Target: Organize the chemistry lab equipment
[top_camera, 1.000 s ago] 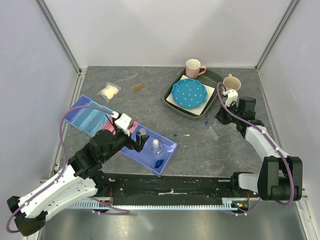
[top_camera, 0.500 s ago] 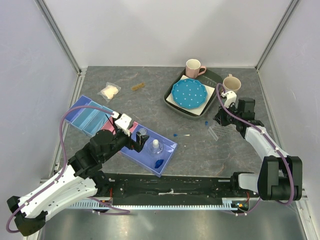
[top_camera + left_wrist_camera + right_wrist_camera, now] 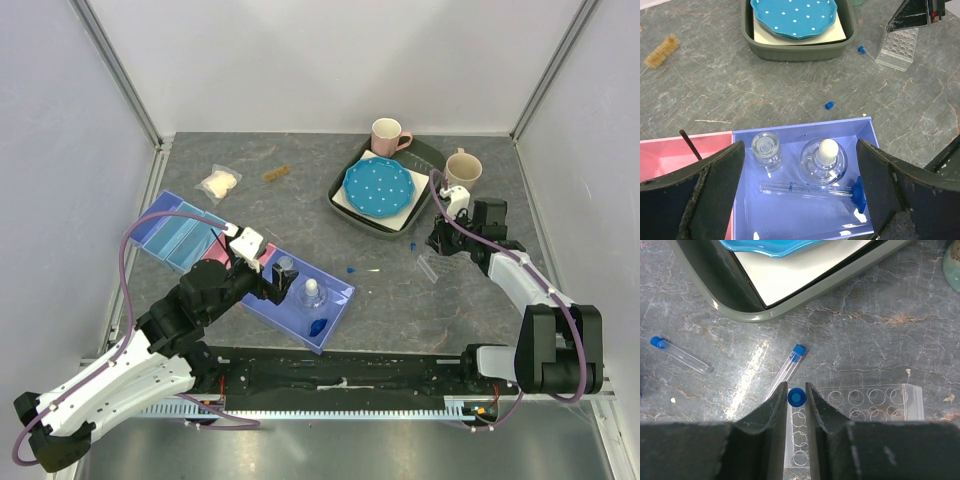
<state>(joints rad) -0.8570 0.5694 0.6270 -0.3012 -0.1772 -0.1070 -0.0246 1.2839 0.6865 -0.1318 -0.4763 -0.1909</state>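
Grey marbled tabletop [image 3: 400, 300], pale walls [image 3: 350, 60]. Right claw [image 3: 796, 390], opening around a blue-capped tube [image 3: 796, 398], has edged leftward. Left claw [image 3: 800, 150] spread apart.

left fingers [image 3: 715, 180] spread wide apart, right fingers [image 3: 765, 425] opening around a blue-capped tube [image 3: 796, 397].

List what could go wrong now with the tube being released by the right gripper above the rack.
1. The right gripper is releasing the blue-capped tube at its cap, close to a corner of the clear tube rack. It could miss a hole or slip.
2. The rack stands loose on the table, so a misaligned push may slide or tip it.
3. A loose tube lies just beside the fingers and could be knocked rolling.
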